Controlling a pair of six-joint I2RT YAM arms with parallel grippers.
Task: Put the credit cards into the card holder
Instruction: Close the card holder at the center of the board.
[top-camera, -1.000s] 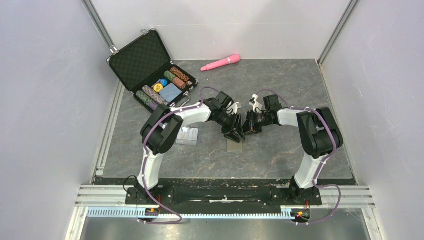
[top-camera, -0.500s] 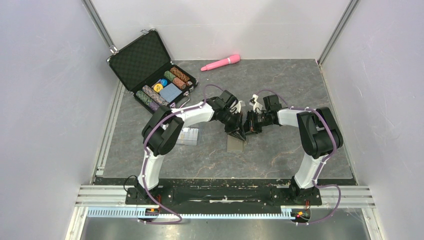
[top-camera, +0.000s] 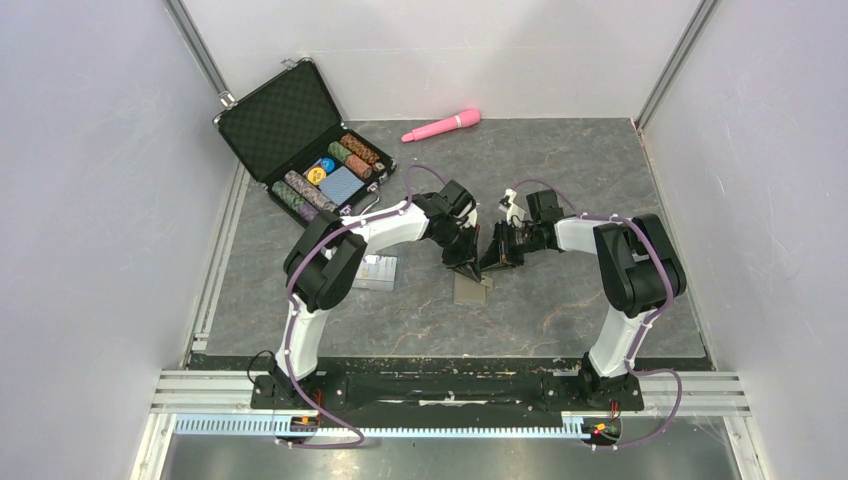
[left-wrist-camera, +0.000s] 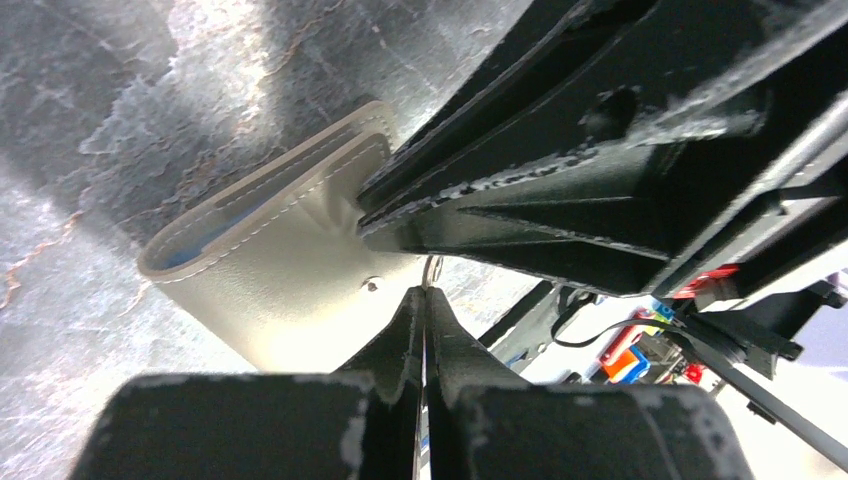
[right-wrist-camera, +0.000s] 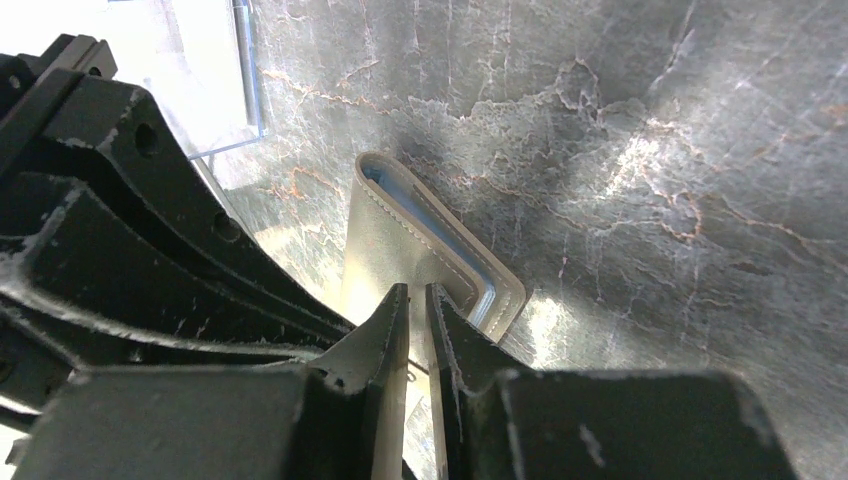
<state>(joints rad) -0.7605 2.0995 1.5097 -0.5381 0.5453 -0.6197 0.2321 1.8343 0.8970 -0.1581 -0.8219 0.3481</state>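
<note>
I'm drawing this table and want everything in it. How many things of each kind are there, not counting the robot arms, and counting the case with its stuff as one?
black case: 1
pink stick: 1
tan wallet: 1
card pile: 1 (the cards in it are too small to count)
Total: 4

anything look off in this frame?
Only the khaki-tan folding card holder: mid-table, it sits skewed with one end raised, pinched between the left claw and right claw. The pale rectangular credit cards lie flat beside the left arm, untouched.
</note>
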